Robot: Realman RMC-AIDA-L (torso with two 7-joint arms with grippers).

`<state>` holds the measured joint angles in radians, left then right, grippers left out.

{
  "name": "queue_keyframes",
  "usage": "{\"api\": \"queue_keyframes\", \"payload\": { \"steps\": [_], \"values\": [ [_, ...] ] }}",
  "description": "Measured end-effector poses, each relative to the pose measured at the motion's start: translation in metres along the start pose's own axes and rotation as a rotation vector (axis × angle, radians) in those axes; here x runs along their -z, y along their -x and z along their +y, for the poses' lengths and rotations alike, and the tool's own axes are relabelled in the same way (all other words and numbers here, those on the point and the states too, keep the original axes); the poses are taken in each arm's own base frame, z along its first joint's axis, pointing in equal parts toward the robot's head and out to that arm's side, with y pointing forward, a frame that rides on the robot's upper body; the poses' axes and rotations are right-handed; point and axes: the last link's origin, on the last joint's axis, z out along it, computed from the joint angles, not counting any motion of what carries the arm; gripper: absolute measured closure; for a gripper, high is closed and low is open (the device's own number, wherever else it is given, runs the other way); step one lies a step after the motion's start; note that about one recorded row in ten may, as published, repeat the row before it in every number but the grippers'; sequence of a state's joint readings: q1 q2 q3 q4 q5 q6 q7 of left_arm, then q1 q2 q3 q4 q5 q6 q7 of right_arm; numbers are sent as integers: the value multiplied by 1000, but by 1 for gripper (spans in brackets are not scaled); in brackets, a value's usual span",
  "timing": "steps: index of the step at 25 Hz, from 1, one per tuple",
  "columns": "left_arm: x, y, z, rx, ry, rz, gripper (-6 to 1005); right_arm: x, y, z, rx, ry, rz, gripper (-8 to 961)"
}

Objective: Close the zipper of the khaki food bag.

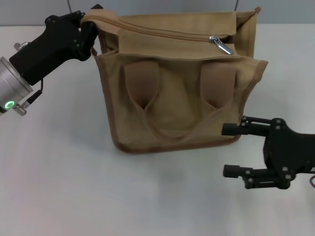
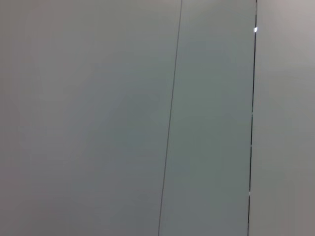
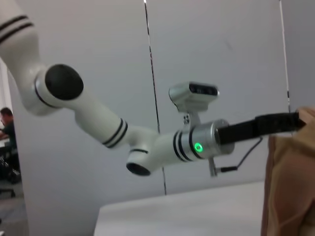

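The khaki food bag (image 1: 177, 98) stands on the white table, its one looped handle hanging down its front. The zipper (image 1: 167, 32) runs along its top, with the silver slider and pull tab (image 1: 220, 44) near the bag's right end. My left gripper (image 1: 91, 22) is shut on the bag's top left corner. My right gripper (image 1: 231, 150) is open and empty, low over the table just right of the bag's lower right corner. The right wrist view shows my left arm (image 3: 197, 142) reaching to the bag's edge (image 3: 290, 177). The left wrist view shows only wall.
The white table (image 1: 74, 187) spreads in front of and left of the bag. A grey wall stands behind it.
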<state>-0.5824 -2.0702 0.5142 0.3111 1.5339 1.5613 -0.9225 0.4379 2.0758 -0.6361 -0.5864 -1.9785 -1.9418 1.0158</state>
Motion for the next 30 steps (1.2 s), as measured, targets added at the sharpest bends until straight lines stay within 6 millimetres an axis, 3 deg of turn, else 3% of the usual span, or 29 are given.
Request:
{"api": "queue_keyframes", "payload": {
  "steps": [4,13,20,22,25,30],
  "values": [
    [4,2,0,4,-9,-4,924,-2,-2,0,-6,1,-2,179],
    [31,7,-6,75,-52,-61,919,-9,0,-3,-15,16,-11,179],
    [72,-15,-14,129,71,-280,728,-15,-5,-6,-32,9,8,179],
    [86,-23,-12,136,109,-286,523,-17,-6,-7,-34,15,22,179],
    [102,-30,3,112,209,-258,453,-23,-9,-7,-44,27,37,179],
    [102,-20,31,59,350,-235,338,-28,-11,-5,-45,42,23,179]
  ]
}}
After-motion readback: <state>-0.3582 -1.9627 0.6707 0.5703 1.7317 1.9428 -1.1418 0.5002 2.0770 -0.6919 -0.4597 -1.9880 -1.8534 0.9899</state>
